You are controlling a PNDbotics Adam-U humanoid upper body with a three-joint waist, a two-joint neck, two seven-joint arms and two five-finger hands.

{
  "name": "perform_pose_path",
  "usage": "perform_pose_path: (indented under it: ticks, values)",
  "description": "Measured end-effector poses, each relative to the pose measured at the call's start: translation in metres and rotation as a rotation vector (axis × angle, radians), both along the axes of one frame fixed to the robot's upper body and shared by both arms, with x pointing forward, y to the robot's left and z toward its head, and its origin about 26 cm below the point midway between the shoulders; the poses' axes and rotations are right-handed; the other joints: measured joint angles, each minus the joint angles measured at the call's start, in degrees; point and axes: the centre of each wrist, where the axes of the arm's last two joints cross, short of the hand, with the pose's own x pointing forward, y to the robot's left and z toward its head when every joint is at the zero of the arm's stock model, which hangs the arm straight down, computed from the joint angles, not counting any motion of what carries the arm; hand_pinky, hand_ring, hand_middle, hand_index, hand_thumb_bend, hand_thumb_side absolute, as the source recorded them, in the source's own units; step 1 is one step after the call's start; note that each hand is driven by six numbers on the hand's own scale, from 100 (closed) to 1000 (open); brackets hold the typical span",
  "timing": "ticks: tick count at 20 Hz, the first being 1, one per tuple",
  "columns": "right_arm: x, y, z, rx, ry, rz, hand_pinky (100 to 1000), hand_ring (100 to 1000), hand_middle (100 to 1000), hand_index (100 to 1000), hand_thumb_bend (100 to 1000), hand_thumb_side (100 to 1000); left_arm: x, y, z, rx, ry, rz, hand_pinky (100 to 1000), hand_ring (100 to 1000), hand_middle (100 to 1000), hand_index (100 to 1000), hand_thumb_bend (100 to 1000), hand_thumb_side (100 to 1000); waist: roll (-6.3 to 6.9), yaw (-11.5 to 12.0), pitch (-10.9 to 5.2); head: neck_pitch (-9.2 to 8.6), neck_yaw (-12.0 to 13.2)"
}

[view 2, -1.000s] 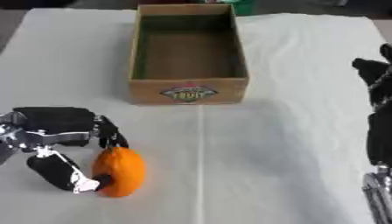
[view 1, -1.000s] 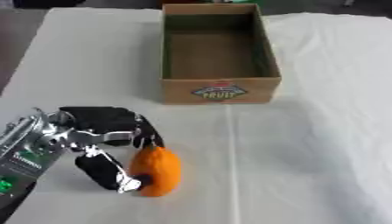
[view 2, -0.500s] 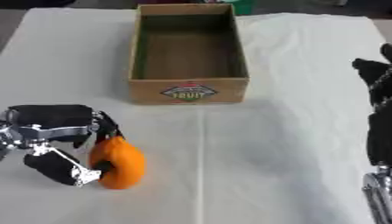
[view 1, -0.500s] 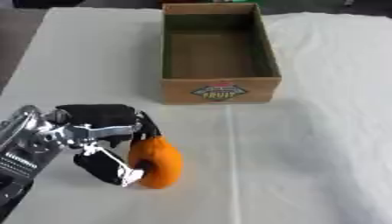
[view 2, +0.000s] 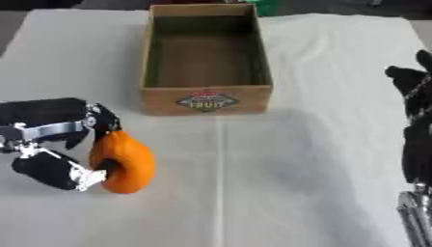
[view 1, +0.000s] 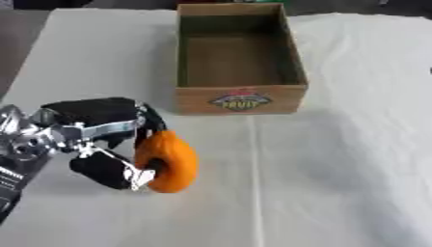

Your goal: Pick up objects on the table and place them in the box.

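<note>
A bench (view 1: 354, 159) covered with a creased white cloth is seen from above. At its far middle stands an open rectangular cardboard box (view 1: 239, 58) with a fruit label printed on its near wall; nothing can be seen inside it.

The black and silver left hand (view 1: 101, 140) is shown at the near left of the bench, well short of the box. Its fingers and thumb are curled round a smooth, rounded orange object (view 1: 166, 161), apparently a piece of fruit or a toy one, which is pinched between the fingers above and the thumb below. The object has been raised just clear of the cloth. The black right hand (view 2: 415, 120) is seen at the right edge in the right eye view, fingers up and fairly straight, with nothing held.

The orange object is judged to be light and fairly stiff, since no denting is visible where the fingers bear on it. Its surface looks smooth and its shape is rounded, so slipping or rolling out of the pinch is thought the chief risk, more so than crushing. The best hold is judged to be across its widest part, with fingers and thumb set on opposite sides, much as it is taken now. The box mouth is wide compared with the object, so little precision should be needed for the release.
</note>
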Motion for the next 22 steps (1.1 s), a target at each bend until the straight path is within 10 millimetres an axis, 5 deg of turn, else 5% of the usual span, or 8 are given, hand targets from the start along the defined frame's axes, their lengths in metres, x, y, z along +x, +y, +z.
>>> perform_pose_path:
  ticks: [14,22]
  values:
    - [0.001,0.0,0.001,-0.002,0.001,0.003,949,866,689,937,100,1000,0.0,-0.005,0.069,-0.261,-0.512,0.027,199,458,523,661,100,384,0.3,-0.6,0.07,-1.0,0.5]
    - [0.003,0.005,0.004,-0.006,-0.002,0.031,951,867,688,937,100,1000,0.06,-0.032,0.091,-0.423,-0.694,0.078,177,446,511,642,100,408,0.83,-2.9,0.07,-1.47,2.4]
